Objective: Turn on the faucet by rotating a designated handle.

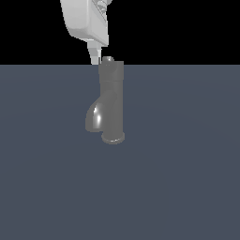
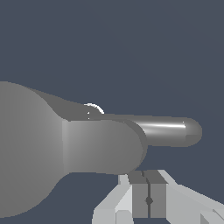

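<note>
The gripper (image 2: 148, 200) is seen just beside the faucet (image 1: 111, 101) top, jaws pressed together, nothing held. If the handle (image 2: 164, 131) is pushed too near its tip, it could be slipped past.

My fingers (image 2: 148, 199) are pressed together, pads meeting along a thin seam. Just beside them lies the faucet (image 2: 87, 146), grey and glossy, its handle (image 2: 173, 131) projecting past them.

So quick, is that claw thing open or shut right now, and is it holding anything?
Gripper: shut, fingers pressed together with nothing between them. It sits right beside the top of the faucet, not holding it.
</note>
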Controlling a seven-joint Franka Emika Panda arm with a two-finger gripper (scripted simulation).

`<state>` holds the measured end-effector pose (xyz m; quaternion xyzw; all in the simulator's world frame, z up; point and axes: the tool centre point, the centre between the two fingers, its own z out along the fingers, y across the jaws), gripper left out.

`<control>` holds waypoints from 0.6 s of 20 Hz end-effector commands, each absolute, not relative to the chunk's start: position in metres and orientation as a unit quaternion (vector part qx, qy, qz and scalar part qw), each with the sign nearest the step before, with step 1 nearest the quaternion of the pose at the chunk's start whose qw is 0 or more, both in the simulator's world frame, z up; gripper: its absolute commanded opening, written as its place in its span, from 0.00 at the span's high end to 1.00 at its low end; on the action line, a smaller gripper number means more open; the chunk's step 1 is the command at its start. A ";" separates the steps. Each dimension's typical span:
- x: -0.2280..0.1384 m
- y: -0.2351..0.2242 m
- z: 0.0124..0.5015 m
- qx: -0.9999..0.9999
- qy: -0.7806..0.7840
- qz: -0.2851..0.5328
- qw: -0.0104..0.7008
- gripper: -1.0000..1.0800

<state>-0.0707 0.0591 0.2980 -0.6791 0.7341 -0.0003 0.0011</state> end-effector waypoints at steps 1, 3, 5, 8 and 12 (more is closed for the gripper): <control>-0.067 0.041 0.298 -0.673 0.740 0.000 0.001 1.00; -0.063 0.030 0.298 -0.670 0.742 0.000 0.001 1.00; -0.060 0.019 0.298 -0.668 0.744 0.000 0.000 1.00; -0.056 0.003 0.298 -0.665 0.747 0.000 0.000 1.00; -0.050 -0.017 0.298 -0.661 0.750 0.000 0.000 1.00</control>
